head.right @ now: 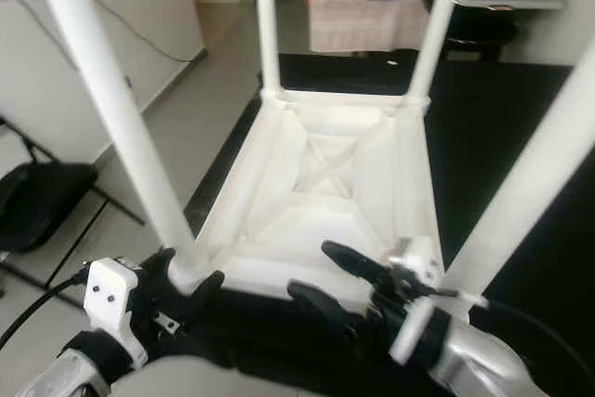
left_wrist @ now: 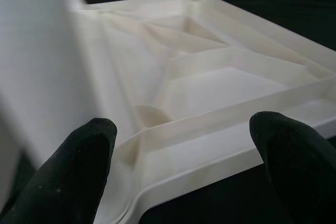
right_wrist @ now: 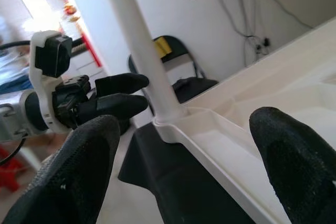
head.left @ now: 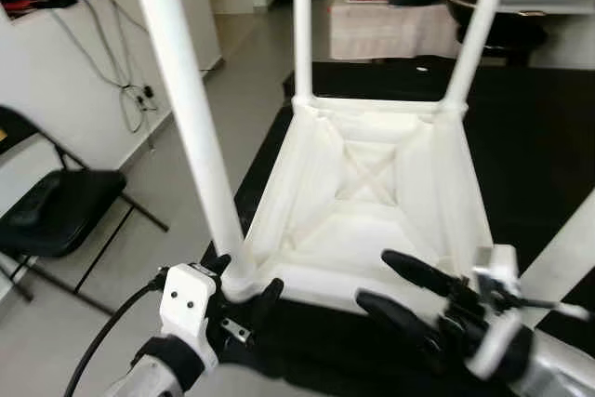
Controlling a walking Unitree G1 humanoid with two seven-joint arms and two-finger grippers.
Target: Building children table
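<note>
Child's table lies upside down on the black mat, all four legs standing in their corner sockets — mostly built. Left pincer spread apart around the near-left leg, right pincer spread apart at the near rim — likely seating check and flip left.

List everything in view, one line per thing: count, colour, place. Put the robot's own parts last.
table: 1, white, upside down on the black mat, ribbed underside up.
legs: 4, white, standing up from the table's corners; the near right one shows at the picture's edge.
mat: 1, black, on a raised worktable under the table.
chair: 1, black, folding, at the robot's left by the wall.
cables: several, dark, hanging down the left wall.
left gripper: 1, black fingers, open, at the base of the near left leg.
right gripper: 1, black fingers, open, at the table's near edge.
</note>
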